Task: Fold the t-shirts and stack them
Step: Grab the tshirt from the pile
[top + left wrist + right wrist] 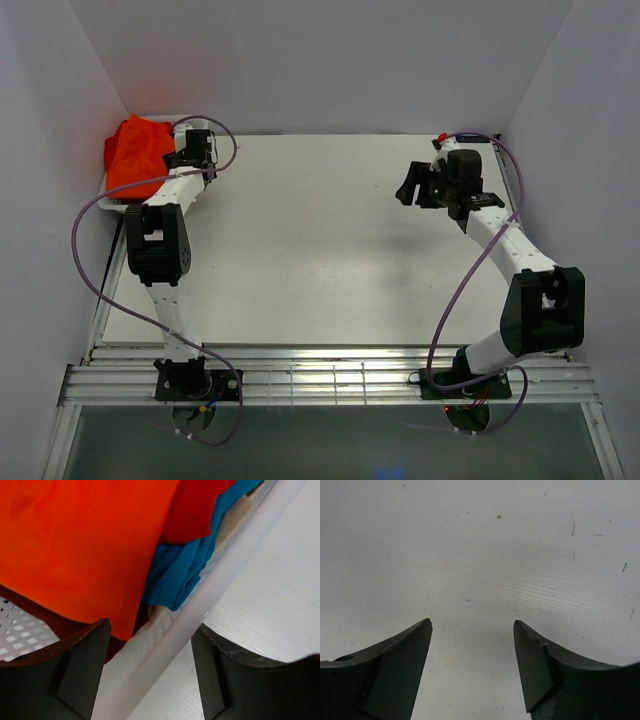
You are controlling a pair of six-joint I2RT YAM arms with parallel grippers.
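A bright orange-red t-shirt (135, 150) lies heaped on top in the white basket (112, 192) at the table's far left corner. The left wrist view shows it up close (75, 545), with a red shirt (192, 510), a blue shirt (182, 570) and a dark maroon shirt (55, 622) under it, behind the basket's white rim (200, 615). My left gripper (183, 157) is open and empty, its jaws straddling the rim (152, 647). My right gripper (412, 190) is open and empty above the bare table (472, 625).
The white table (330, 240) is walled by white panels at the back and both sides. A metal rail (330, 380) runs along the near edge by the arm bases. Purple cables loop off both arms.
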